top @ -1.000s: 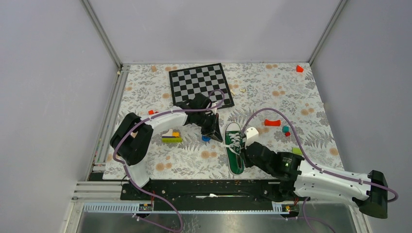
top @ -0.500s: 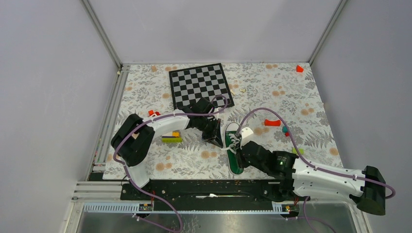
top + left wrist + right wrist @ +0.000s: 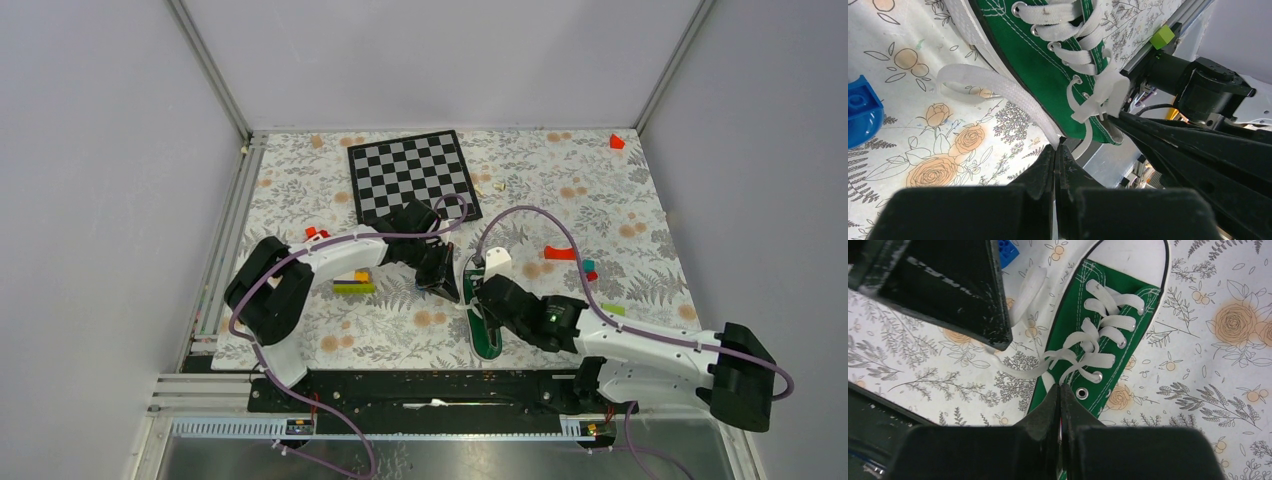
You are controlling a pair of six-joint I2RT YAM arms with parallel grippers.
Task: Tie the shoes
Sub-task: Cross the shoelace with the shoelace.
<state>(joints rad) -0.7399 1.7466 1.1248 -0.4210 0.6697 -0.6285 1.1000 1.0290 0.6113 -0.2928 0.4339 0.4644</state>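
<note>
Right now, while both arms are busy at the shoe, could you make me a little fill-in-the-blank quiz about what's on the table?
The sneaker has canvas coloured ____. The left end effector and the right end effector are each shut on a white ____. The small block lying beside the sneaker is ____.
Missing words: green; lace; blue.

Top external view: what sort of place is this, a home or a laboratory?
Probably a laboratory test cell: plain grey walls on metal frame posts enclose the table, robot arms are bolted to its near rail, and props lie about: a chessboard, a sneaker.
</note>
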